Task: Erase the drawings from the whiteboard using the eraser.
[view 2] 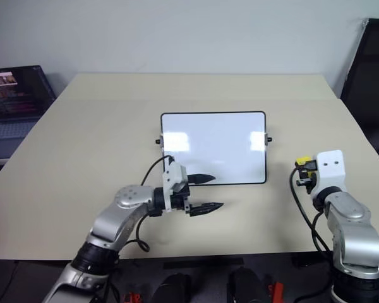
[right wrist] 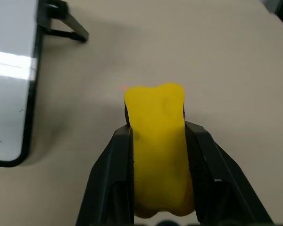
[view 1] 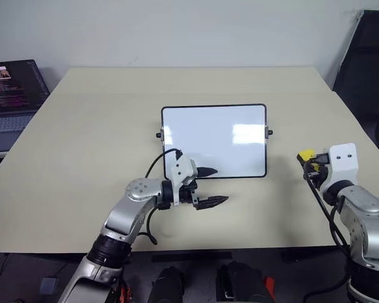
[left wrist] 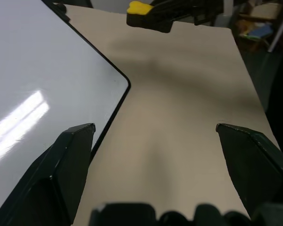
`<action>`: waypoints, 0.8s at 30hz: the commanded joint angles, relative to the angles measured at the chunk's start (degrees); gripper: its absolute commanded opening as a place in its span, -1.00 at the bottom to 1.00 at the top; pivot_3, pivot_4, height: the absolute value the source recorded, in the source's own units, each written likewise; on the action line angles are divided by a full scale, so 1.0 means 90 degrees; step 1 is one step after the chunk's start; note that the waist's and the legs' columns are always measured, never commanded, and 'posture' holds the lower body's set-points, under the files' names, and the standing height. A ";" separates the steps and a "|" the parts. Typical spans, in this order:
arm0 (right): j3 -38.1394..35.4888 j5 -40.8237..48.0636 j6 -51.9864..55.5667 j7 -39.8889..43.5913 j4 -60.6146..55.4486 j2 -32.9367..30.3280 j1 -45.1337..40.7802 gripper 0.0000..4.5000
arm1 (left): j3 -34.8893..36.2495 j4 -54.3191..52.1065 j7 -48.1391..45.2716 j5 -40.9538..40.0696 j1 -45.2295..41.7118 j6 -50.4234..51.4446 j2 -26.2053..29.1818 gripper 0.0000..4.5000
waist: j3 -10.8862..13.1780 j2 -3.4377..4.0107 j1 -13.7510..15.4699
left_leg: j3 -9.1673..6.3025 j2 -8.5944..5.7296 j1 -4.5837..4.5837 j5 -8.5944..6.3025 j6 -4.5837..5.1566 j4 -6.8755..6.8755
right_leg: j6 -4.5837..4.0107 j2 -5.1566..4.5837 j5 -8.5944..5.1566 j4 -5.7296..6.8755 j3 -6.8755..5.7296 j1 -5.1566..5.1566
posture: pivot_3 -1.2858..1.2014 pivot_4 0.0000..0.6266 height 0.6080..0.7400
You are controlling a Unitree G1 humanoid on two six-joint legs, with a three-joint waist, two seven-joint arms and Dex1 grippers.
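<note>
— Beige desk (view 1: 82,158) fills most of the head view. What sits lowest in the frame?

— Near the lower centre, the left tool (view 1: 210,187) points toward the right of the frame, its two black fingers (view 1: 213,201) spread wide with nothing between them. The upper finger lies over the bottom edge of the whiteboard (view 1: 215,139).

— And at the right?

— At the right edge, about mid-height, the right tool (right wrist: 158,141) is clamped tight on the eraser (right wrist: 159,150), a yellow block that pokes out past the fingertips. It sits well apart from the board, beyond its right side.

— Is the board marked?

— It stands in the centre, glossy white with bright reflections; I cannot make out any drawings on it.

— Further back?

— A dark laptop (view 1: 12,95) with a lit screen sits at the upper left, beside the desk's far corner.
</note>
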 commanded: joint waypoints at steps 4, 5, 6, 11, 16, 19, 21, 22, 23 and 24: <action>-0.0138 0.0244 -0.0019 -0.0108 0.0270 0.0035 -0.0007 -0.50 | -0.0148 0.0555 -0.0537 0.0015 -0.0553 -0.0500 -0.0126 1.00 | 0.0000 0.0000 -0.0004 | 0.0002 -0.0001 -0.0002 0.0000 0.0001 0.0000 | 0.0000 0.0000 0.0000 -0.0002 0.0001 -0.0001 | 0.03 -0.52 1.00; -0.0136 0.0267 -0.0029 -0.0123 0.0331 0.0031 -0.0007 -0.50 | -0.0168 0.0618 -0.0570 0.0042 -0.0583 -0.0538 -0.0143 1.00 | 0.0000 0.0000 -0.0006 | 0.0002 -0.0001 -0.0002 -0.0001 0.0001 -0.0001 | 0.0000 0.0000 0.0000 -0.0002 0.0001 -0.0001 | 0.03 -0.52 1.00; -0.0149 0.0307 -0.0011 -0.0146 0.0400 0.0052 -0.0012 -0.50 | -0.0220 0.0696 -0.0622 0.0093 -0.0604 -0.0608 -0.0162 1.00 | 0.0000 0.0000 -0.0006 | 0.0002 0.0000 -0.0002 -0.0001 0.0001 -0.0001 | 0.0000 0.0000 0.0000 -0.0002 0.0002 -0.0001 | 0.03 -0.52 1.00; -0.0178 0.0375 0.0004 -0.0285 0.0686 0.0103 -0.0034 -0.50 | -0.0515 0.0951 -0.0742 0.0367 -0.0617 -0.0962 -0.0299 1.00 | 0.0001 0.0001 -0.0006 | 0.0003 0.0000 -0.0002 -0.0001 0.0002 -0.0001 | 0.0001 0.0000 0.0000 -0.0001 0.0003 -0.0001 | 0.03 -0.52 1.00; -0.0084 0.0421 -0.0009 -0.0354 0.0822 0.0137 -0.0097 -0.50 | -0.0573 0.0998 -0.0697 0.0483 -0.0673 -0.1086 -0.0396 1.00 | 0.0000 0.0001 -0.0011 | 0.0003 0.0002 -0.0001 -0.0001 0.0002 -0.0001 | 0.0001 0.0002 0.0000 -0.0001 0.0003 -0.0001 | 0.03 -0.52 1.00; -0.0038 0.0445 0.0016 -0.0402 0.0840 0.0150 -0.0057 -0.50 | -0.0530 0.0996 -0.0704 0.0499 -0.0685 -0.1106 -0.0375 1.00 | 0.0000 0.0001 -0.0012 | 0.0003 0.0002 -0.0001 -0.0001 0.0002 -0.0001 | 0.0001 0.0003 0.0000 0.0000 0.0004 -0.0001 | 0.03 -0.52 1.00; -0.0037 0.0484 0.0021 -0.0421 0.0847 0.0181 -0.0045 -0.50 | -0.0506 0.1018 -0.0693 0.0512 -0.0696 -0.1127 -0.0365 1.00 | 0.0001 0.0001 -0.0012 | 0.0003 0.0002 -0.0001 -0.0001 0.0002 -0.0001 | 0.0001 0.0003 0.0000 0.0000 0.0003 -0.0001 | 0.03 -0.52 1.00; -0.0047 0.0509 0.0030 -0.0431 0.0849 0.0198 -0.0047 -0.50 | -0.0502 0.1022 -0.0691 0.0516 -0.0698 -0.1132 -0.0362 1.00 | 0.0001 0.0001 -0.0012 | 0.0003 0.0002 -0.0001 -0.0001 0.0002 -0.0001 | 0.0001 0.0003 0.0000 0.0000 0.0004 -0.0001 | 0.03 -0.52 1.00; -0.0046 0.0524 0.0033 -0.0448 0.0857 0.0209 -0.0051 -0.50 | -0.0497 0.1018 -0.0689 0.0510 -0.0701 -0.1128 -0.0360 1.00 | 0.0000 0.0001 -0.0012 | 0.0003 0.0002 -0.0001 -0.0001 0.0002 -0.0001 | 0.0001 0.0003 0.0000 0.0000 0.0004 -0.0001 | 0.03 -0.52 1.00; -0.0042 0.0524 0.0020 -0.0468 0.0878 0.0207 -0.0055 -0.50 | -0.0498 0.1006 -0.0684 0.0509 -0.0701 -0.1122 -0.0362 1.00 | 0.0001 0.0001 -0.0012 | 0.0003 0.0002 -0.0001 -0.0001 0.0002 -0.0001 | 0.0001 0.0003 0.0000 0.0000 0.0003 -0.0001 | 0.03 -0.52 1.00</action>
